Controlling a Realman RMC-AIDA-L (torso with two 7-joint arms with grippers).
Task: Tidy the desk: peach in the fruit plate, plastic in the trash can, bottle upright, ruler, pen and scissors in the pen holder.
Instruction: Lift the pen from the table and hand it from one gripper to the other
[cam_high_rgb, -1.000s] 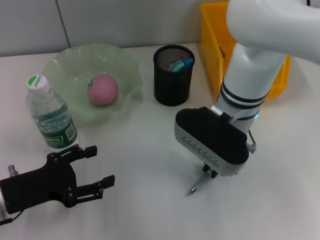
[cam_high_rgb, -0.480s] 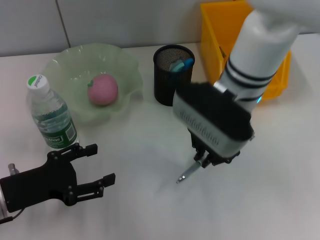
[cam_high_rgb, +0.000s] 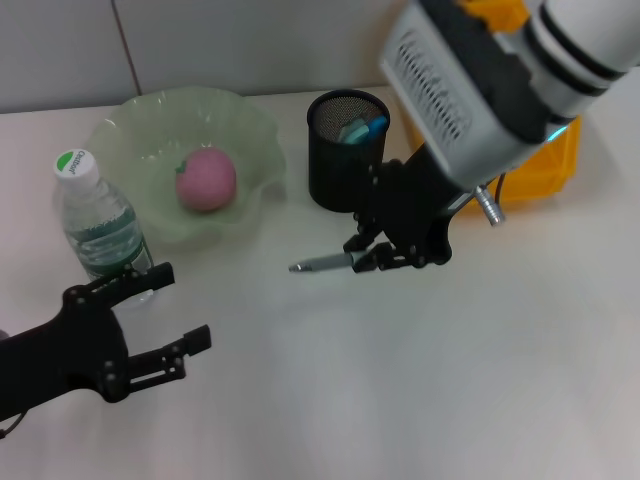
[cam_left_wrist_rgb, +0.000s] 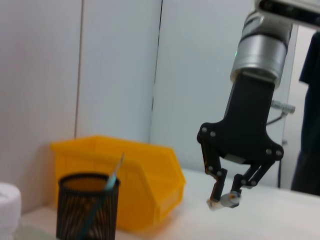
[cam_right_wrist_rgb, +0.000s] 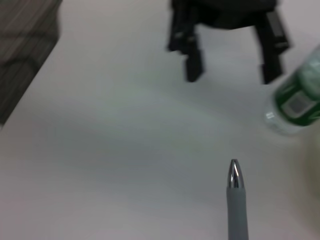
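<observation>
My right gripper (cam_high_rgb: 372, 252) fingers pinch the pen (cam_high_rgb: 322, 264), tip jutting sideways, holder (cam_high_rgb: 346, 150) just beyond; left gripper (cam_high_rgb: 160, 322) fingers wide, bottle right beside them.

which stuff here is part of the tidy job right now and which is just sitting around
In the job:
- pen, held level above the table by the right gripper
- pen holder, upright

Sitting around:
- peach in the fruit plate
- bottle, upright
- yellow bin
- left gripper, open, near the bottle

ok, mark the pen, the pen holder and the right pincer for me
pen (cam_high_rgb: 322, 264), head view, on the grey barrel near its tip end.
pen holder (cam_high_rgb: 340, 185), head view, on the black mesh wall.
right pincer (cam_high_rgb: 368, 252), head view, between its fingertips, shut on the pen.
</observation>
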